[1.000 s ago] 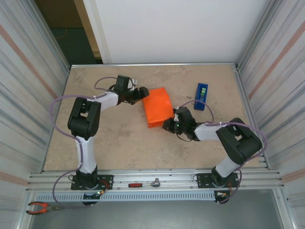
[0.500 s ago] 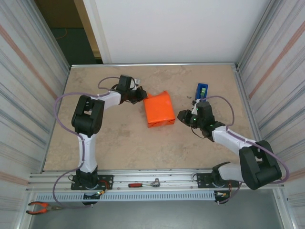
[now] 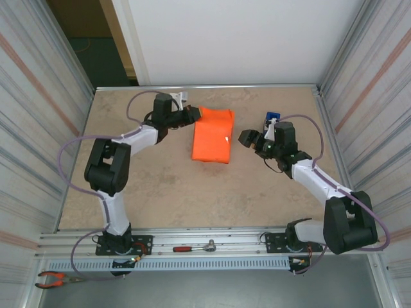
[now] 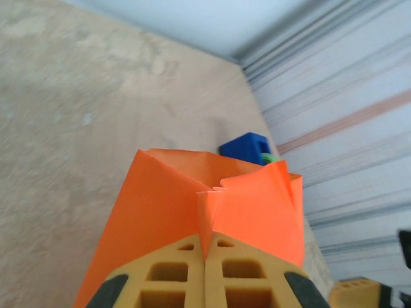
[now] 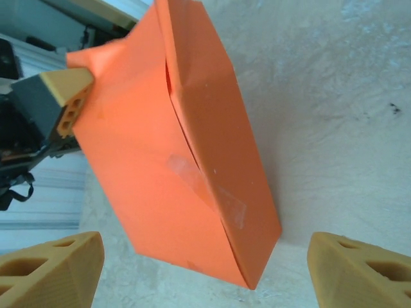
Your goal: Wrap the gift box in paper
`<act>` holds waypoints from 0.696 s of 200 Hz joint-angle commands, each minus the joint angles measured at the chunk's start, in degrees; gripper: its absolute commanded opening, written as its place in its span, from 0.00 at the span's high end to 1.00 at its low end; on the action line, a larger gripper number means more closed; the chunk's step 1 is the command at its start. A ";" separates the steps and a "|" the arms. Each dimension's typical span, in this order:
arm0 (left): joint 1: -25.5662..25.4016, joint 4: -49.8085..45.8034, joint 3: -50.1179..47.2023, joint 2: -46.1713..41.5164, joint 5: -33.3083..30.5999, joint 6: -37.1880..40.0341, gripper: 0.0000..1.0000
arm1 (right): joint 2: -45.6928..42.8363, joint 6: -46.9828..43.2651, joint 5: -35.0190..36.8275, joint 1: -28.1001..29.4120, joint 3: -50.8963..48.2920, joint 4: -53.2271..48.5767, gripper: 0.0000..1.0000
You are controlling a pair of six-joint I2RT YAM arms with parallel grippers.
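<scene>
The orange paper (image 3: 214,136) is folded round a box shape, so the gift box is hidden inside it. A strip of clear tape (image 5: 212,192) crosses the seam on its side. My left gripper (image 3: 194,114) is at the parcel's far left corner. In the left wrist view the gripper (image 4: 207,256) is shut on a pinched fold of the paper (image 4: 192,192). My right gripper (image 3: 247,138) stands open just right of the parcel, apart from it. In the right wrist view the gripper (image 5: 205,256) has its fingers spread either side of the paper's (image 5: 173,147) near corner.
A blue tape dispenser (image 3: 273,119) stands behind my right wrist near the right wall. A ratchet wrench (image 3: 199,247) lies on the front rail and pliers (image 3: 54,278) lie at the bottom left. Metal walls close in both sides.
My left gripper shut on the paper's end fold and began to lift the parcel. My right gripper let go, opened wide and drew back to the right.
</scene>
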 commanded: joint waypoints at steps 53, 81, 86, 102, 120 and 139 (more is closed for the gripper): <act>-2.82 18.82 -16.80 -9.87 0.78 12.50 1.00 | 0.36 -2.02 -3.82 1.98 -1.25 10.74 0.06; -3.61 22.43 -21.18 -11.52 0.75 13.24 1.00 | -0.26 -3.57 1.01 4.04 -1.03 10.04 0.05; -3.87 22.77 -21.62 -11.69 0.73 13.41 1.00 | -0.28 -3.95 1.88 4.42 -0.81 9.46 0.04; -4.89 22.78 -22.73 -12.56 0.41 14.37 1.00 | -0.37 -5.14 4.26 5.32 0.02 7.40 0.04; -5.90 22.87 -23.85 -13.58 0.21 15.29 1.00 | -0.72 -6.12 6.59 6.16 0.57 5.25 0.03; -6.67 22.79 -25.16 -14.93 -0.12 16.14 1.00 | -1.22 -6.46 8.47 6.82 0.84 4.06 0.02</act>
